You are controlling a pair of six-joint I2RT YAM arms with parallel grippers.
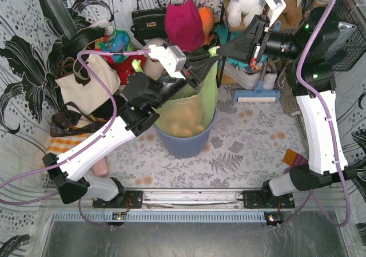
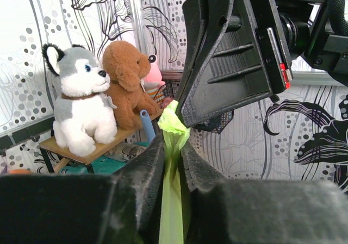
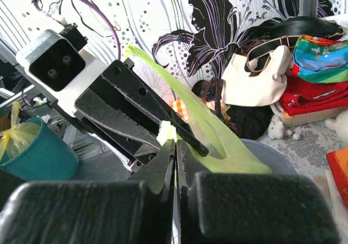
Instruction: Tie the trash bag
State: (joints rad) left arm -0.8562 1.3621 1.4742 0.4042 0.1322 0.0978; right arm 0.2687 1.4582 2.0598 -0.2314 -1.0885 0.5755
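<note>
The light-green translucent trash bag (image 1: 189, 105) stands in the blue-grey bin (image 1: 183, 142), brown crumpled paper showing through it. Its top is pulled up above the bin. My left gripper (image 1: 205, 68) is shut on a gathered strip of the trash bag (image 2: 173, 168), which runs up between its jaws to a crumpled tip. My right gripper (image 1: 220, 51) is shut on the same strip of the trash bag (image 3: 239, 146), its pale tip showing at the jaw ends. The two grippers (image 3: 175, 141) meet tip to tip above the bin. The right gripper (image 2: 228, 59) fills the left wrist view's top.
A cream tote bag (image 1: 86, 85) with black straps lies at the left, next to piled clothes and bags. Plush toys (image 2: 103, 97) sit on a small wooden shelf at the back. A teal bucket (image 3: 38, 151) stands outside the cell. An orange card (image 1: 290, 157) lies right.
</note>
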